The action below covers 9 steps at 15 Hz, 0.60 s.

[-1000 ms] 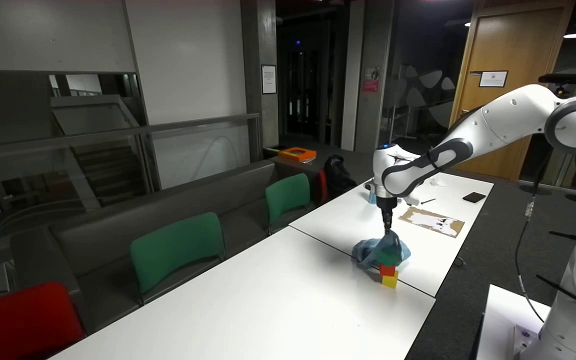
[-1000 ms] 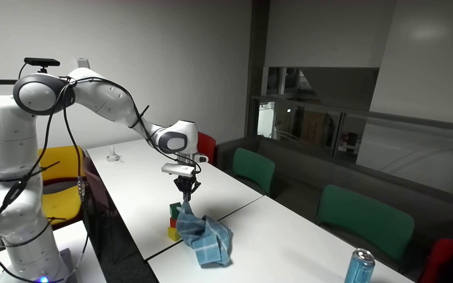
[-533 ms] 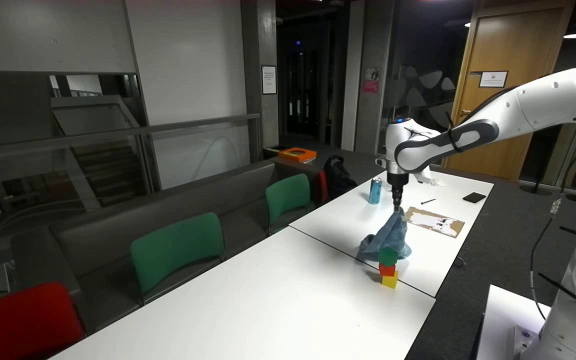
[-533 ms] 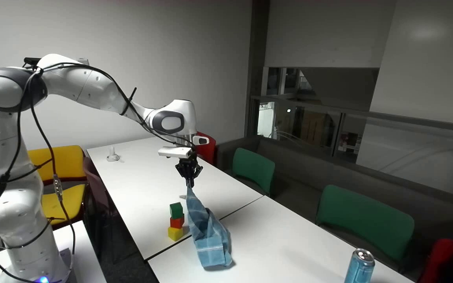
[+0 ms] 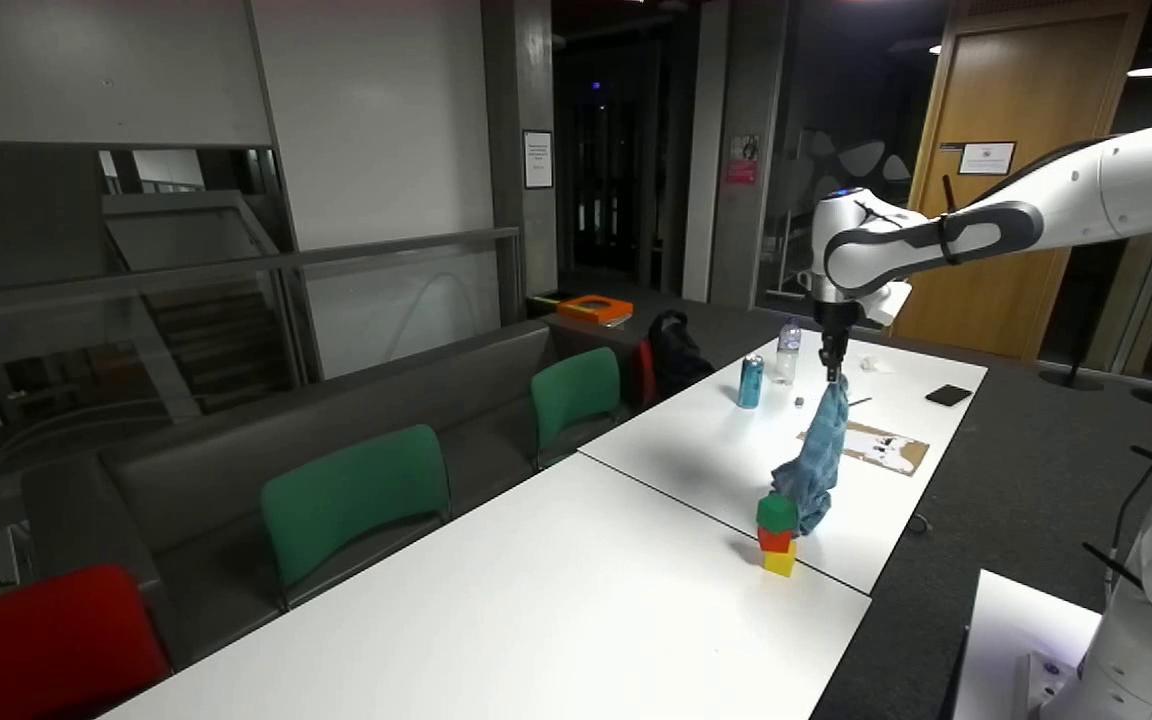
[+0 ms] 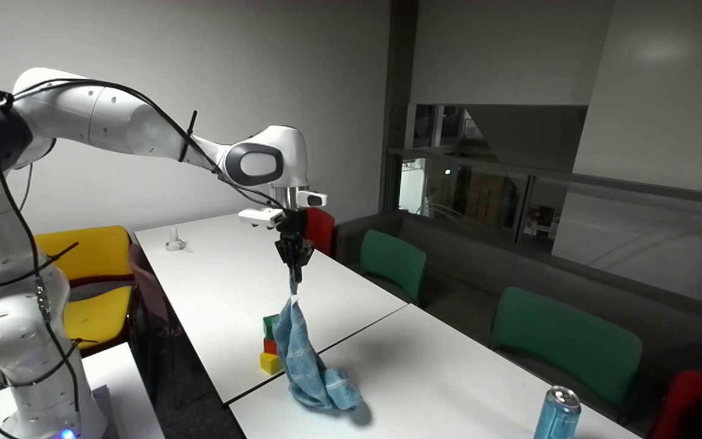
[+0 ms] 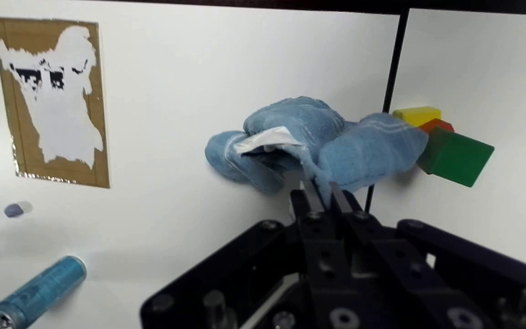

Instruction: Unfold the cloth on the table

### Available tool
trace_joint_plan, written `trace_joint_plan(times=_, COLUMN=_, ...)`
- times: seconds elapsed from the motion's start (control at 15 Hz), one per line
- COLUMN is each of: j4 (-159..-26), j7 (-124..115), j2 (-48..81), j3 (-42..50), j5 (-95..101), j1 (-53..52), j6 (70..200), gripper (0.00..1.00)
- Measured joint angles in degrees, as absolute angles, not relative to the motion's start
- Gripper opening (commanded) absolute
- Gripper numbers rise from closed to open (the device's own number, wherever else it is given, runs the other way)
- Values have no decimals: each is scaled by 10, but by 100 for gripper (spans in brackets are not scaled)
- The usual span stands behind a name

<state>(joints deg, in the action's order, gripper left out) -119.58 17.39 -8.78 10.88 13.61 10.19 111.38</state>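
Observation:
The blue cloth [image 5: 820, 450] hangs in a bunched, twisted column above the white table [image 5: 496, 590]. In an exterior view its lower end [image 6: 320, 387] curls out near the table top; I cannot tell whether it touches. My gripper [image 5: 833, 378] is shut on the cloth's upper corner, well above the table, in both exterior views [image 6: 295, 275]. In the wrist view the cloth's edge runs up between the fingertips [image 7: 322, 189], and folded lobes of cloth [image 7: 299, 116] hang below. A white tag [image 7: 270, 138] shows on it.
A stack of a green block [image 5: 777, 514], red block [image 5: 774, 541] and yellow block [image 5: 780, 560] stands close beside the cloth. A blue can [image 5: 751, 382], clear bottle [image 5: 788, 352], torn cardboard sheet [image 5: 898, 450] and black flat object [image 5: 948, 395] are on the table.
My gripper has risen and moved farther along the table with the cloth. The cloth has gone from a bunch held in my gripper, its lower part on the table, to a long hanging column. The block stack still stands.

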Motion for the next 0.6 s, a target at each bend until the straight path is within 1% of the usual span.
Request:
trace_joint_plan(times=0.13, j4=-1194, j7=167, j2=-83, j3=123, j5=135, j1=112, j6=1107, gripper=2)
trace_joint_plan(times=0.2, j4=-1194, j7=168, j2=-79, j3=129, j5=133, j1=114, j6=1107, gripper=7)
trace_joint_plan(times=0.6, j4=-1194, j7=170, j2=-56, j3=132, j5=130, j1=113, j6=1107, gripper=7)
